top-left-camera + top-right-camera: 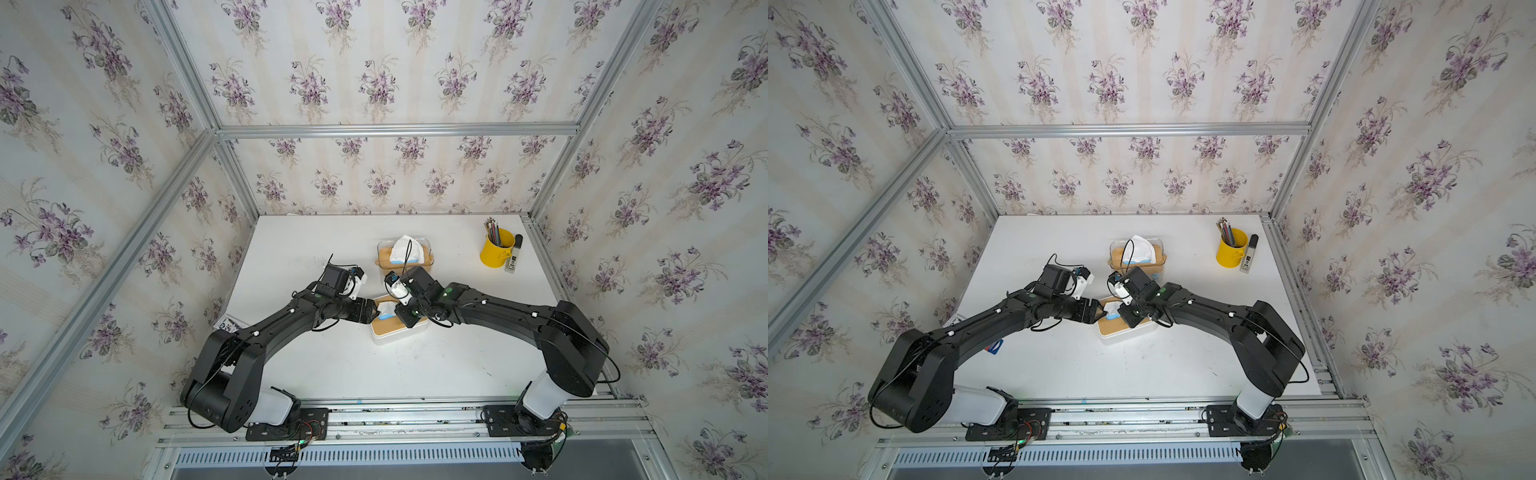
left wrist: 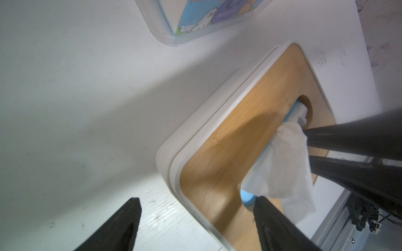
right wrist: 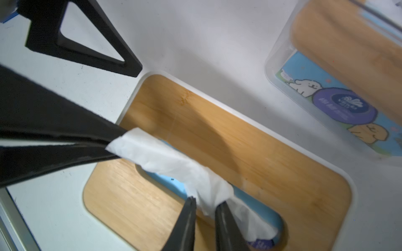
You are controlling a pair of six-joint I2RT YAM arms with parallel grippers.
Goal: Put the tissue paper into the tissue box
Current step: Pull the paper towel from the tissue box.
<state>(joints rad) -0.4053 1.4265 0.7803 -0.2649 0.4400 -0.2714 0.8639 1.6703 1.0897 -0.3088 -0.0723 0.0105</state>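
The tissue box (image 1: 395, 330) is white with a wooden lid (image 3: 239, 141) and stands at mid-table, between both arms. White tissue paper (image 3: 165, 156) trails out of the lid's slot (image 3: 264, 206) and lies across the wood. My right gripper (image 3: 205, 201) is closing on the tissue paper just above the slot; the left wrist view shows its fingers still a little apart. My left gripper (image 2: 198, 198) is open and straddles the box's corner. One of its fingers (image 2: 267, 217) rests on the lid, against the tissue's loose end (image 2: 285, 165).
Behind stands a clear box (image 1: 426, 255) with a wooden lid, tissue sticking up from it. A yellow cup of pencils (image 1: 496, 249) and a grey marker (image 1: 513, 255) stand at the back right. A printed card (image 1: 230, 324) lies at the left table edge.
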